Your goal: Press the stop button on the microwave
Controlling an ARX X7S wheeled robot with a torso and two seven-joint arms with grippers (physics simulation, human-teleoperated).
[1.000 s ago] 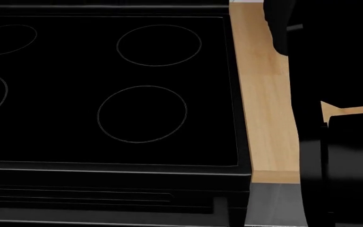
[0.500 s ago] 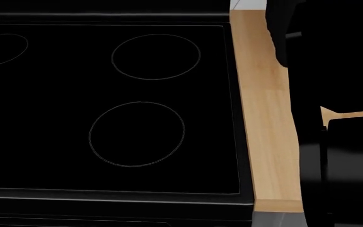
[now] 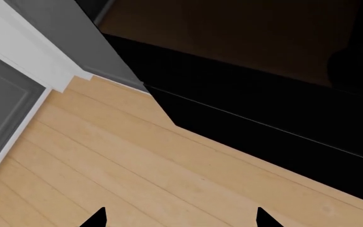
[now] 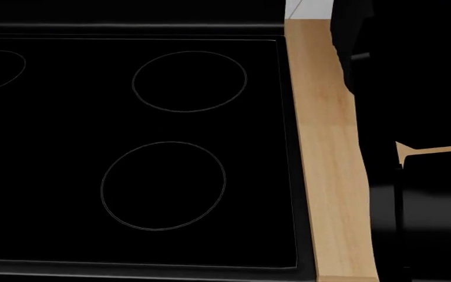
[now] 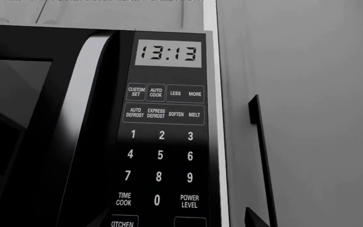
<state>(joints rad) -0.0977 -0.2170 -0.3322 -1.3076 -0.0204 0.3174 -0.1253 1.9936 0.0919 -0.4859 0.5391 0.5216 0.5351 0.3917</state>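
Aiming the right gripper (image 5: 175,218), fingers spread wide, at the microwave (image 5: 106,132) keypad (image 5: 162,156); stop button's below it, unseen, so I might hit the wrong key.

Glossy black cooktop (image 4: 131,147) beside smooth wooden counter (image 4: 327,147).

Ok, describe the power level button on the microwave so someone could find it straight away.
Start at the microwave's control panel, the dark strip right of its door, under the 13:13 display. Go down past the number keys; the power level button sits right of the 0 key, below the 9, carrying two lines of words, not a digit.
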